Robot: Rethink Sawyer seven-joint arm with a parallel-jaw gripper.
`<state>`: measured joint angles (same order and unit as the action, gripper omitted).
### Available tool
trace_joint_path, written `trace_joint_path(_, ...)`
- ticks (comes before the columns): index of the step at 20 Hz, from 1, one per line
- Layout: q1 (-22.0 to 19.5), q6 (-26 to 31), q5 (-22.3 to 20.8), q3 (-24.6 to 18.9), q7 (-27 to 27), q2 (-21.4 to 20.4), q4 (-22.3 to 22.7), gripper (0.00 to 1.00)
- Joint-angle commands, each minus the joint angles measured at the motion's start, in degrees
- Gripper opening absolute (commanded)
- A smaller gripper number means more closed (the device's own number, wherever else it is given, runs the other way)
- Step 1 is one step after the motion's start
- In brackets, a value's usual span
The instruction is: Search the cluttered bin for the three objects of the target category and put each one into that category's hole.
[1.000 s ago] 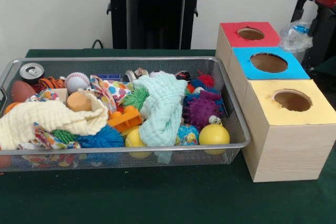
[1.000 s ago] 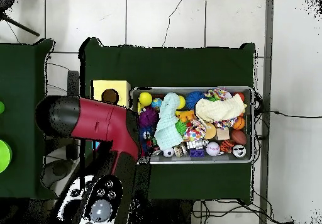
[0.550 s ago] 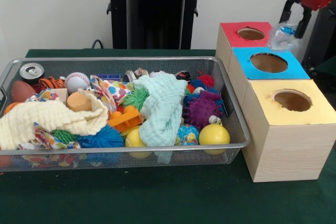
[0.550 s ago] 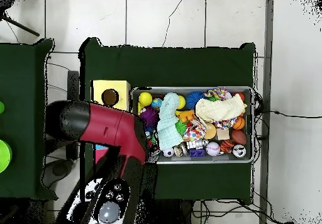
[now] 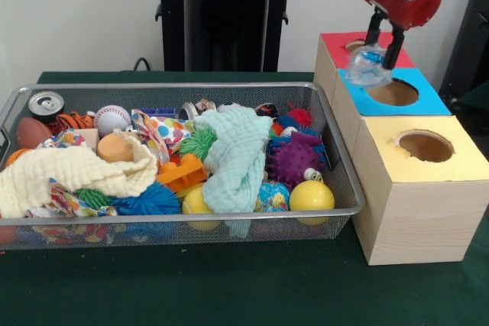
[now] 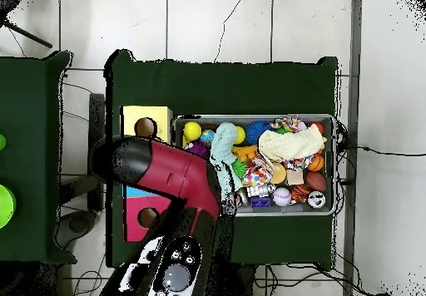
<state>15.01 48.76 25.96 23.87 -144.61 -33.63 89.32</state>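
My gripper (image 5: 380, 48) hangs at the upper right of the front view, shut on a crumpled clear plastic bottle (image 5: 365, 69) with a blue bit in it. The bottle dangles over the seam between the red-topped box (image 5: 382, 55) and the blue-topped box (image 5: 416, 101), at the blue hole's back left rim. The yellow-topped box (image 5: 397, 158) stands nearest the camera. The wire bin (image 5: 191, 219) at the left is packed with balls, cloths and toys. In the overhead view the red arm (image 6: 166, 172) covers the gripper and the blue box.
Inside the bin lie a mint cloth (image 5: 237, 154), a cream cloth (image 5: 69, 173), a purple spiky ball (image 5: 294, 159), yellow balls (image 5: 311, 195), a baseball (image 5: 112, 118) and a can (image 5: 46, 104). A black pedestal (image 5: 225, 17) stands behind.
The gripper has moved left and down from the far right edge, carrying the plastic bottle to above the red and blue boxes. In the overhead view the arm swung toward the bin.
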Motion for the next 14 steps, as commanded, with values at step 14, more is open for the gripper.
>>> trace_joint_path(14,0.4,-6.6,3.4,-7.6,-10.7,0.6,8.2,0.00)
